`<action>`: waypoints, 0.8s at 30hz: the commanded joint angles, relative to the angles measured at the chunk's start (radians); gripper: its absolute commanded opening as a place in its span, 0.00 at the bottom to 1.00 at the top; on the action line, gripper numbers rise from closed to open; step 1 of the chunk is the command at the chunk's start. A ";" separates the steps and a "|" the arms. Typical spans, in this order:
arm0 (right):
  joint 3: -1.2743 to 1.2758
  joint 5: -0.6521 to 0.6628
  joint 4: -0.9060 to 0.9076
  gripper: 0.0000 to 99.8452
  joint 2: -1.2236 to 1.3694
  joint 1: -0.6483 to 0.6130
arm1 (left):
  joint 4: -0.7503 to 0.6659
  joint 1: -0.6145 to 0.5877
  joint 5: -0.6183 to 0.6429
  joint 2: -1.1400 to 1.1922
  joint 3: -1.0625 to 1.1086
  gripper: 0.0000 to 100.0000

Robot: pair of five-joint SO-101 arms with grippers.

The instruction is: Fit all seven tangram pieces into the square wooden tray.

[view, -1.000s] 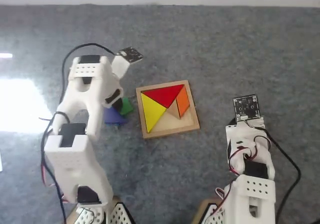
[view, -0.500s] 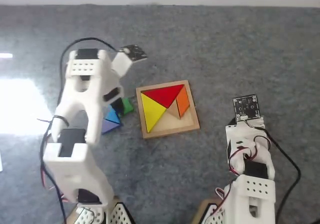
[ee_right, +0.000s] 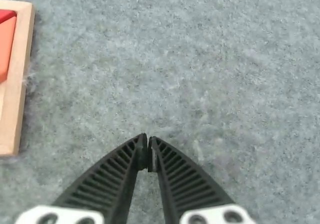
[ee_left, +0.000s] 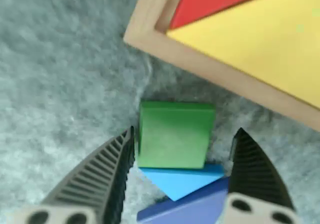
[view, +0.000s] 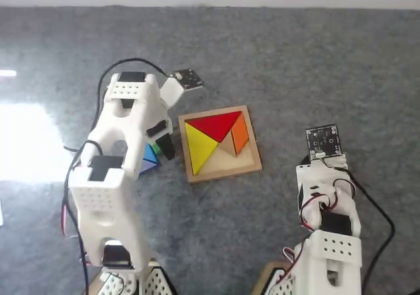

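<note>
The square wooden tray (view: pixel 224 173) lies mid-table holding a red triangle (view: pixel 215 123), a yellow triangle (view: pixel 199 145) and an orange piece (view: pixel 240 136). Just off its left rim lie a green square (ee_left: pixel 175 134), a light blue triangle (ee_left: pixel 180 181) and a dark blue piece (ee_left: pixel 192 209), touching one another. My left gripper (ee_left: pixel 184 132) hangs open over the green square, one finger on each side of it. The tray's rim (ee_left: pixel 210 79) lies just beyond. My right gripper (ee_right: pixel 148 151) is shut on nothing, low over bare carpet right of the tray (ee_right: pixel 15 84).
Grey carpet covers the table. The left arm (view: pixel 125 131) stands over the loose pieces, with the light blue triangle (view: pixel 151 156) peeking out beside it. The right arm (view: pixel 326 196) sits at the front right, apart from the tray.
The left arm has swung right toward the tray and lowered. Its open gripper now straddles the green square. The right arm has kept still.
</note>
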 commanded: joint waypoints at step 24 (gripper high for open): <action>-0.009 0.011 -0.024 0.01 -0.024 -0.004 | 0.218 0.143 0.244 -0.339 -0.042 0.01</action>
